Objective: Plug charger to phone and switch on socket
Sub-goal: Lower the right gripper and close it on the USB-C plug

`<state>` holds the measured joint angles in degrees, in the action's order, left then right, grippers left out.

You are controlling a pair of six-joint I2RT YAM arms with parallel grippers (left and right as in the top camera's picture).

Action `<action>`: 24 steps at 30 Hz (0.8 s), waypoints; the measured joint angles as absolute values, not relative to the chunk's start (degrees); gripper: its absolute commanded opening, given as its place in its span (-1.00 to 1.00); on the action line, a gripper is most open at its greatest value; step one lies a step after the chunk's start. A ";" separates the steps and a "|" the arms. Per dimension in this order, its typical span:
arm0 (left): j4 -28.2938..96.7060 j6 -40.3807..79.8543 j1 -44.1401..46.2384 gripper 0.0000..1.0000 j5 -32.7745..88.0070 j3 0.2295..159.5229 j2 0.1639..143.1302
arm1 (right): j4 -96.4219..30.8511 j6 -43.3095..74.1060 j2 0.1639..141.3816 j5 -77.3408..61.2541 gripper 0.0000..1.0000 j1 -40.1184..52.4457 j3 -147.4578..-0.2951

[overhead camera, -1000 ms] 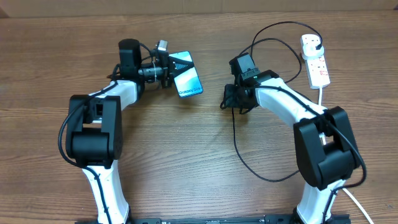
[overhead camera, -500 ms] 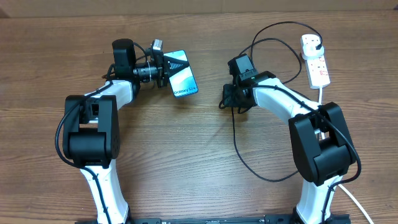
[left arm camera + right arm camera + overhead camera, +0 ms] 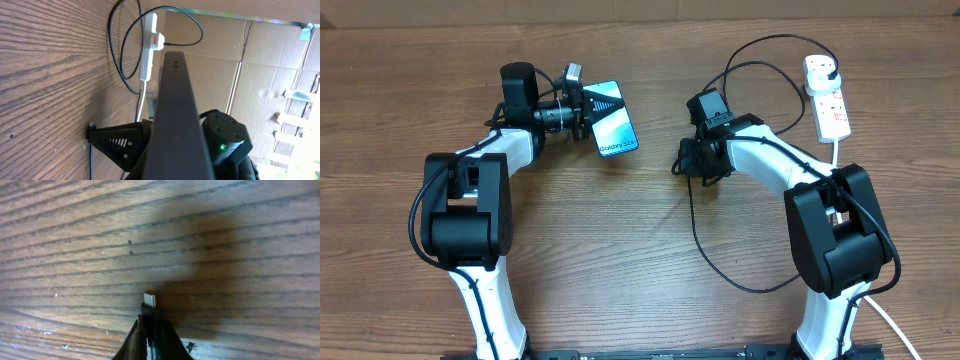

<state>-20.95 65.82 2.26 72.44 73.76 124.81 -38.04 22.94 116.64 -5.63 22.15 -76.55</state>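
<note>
From above, my left hand is clamped on one long side of the phone. The phone's long axis runs across the fingertips, screen up, with the "Galaxy" end farthest from the hand. My right hand is pinched on the charger near its tip, well apart from the phone, and the socket lies far behind that hand with the plug already in it. I judge this to be the mating step – tip and port have yet to be brought together. On the left wrist view the phone is a dark edge-on bar running across the fingertips, lifted off the tabletop. On the right wrist view the connector tip juts just beyond the closed fingers, aimed at the wood – it needs swinging toward the phone's free end and lining up with its long axis.
</note>
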 measured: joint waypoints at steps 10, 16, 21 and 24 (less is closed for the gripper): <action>-20.95 65.82 2.26 -0.91 72.44 73.76 124.81 | -43.03 25.93 116.77 -3.11 -0.93 22.33 -78.02; -20.95 65.82 2.26 -0.91 72.40 73.76 124.81 | -45.82 28.80 117.51 6.46 -0.92 25.43 -79.79; -20.95 65.82 2.26 -0.91 72.42 73.76 124.81 | -46.35 31.46 117.89 10.31 -0.93 28.73 -80.01; -20.95 65.82 2.26 -0.91 72.40 73.76 124.81 | -47.22 32.82 118.43 10.26 -0.92 29.15 -80.77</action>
<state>-20.95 65.82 2.26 72.40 73.76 124.81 -47.22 32.82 118.43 10.26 29.15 -80.77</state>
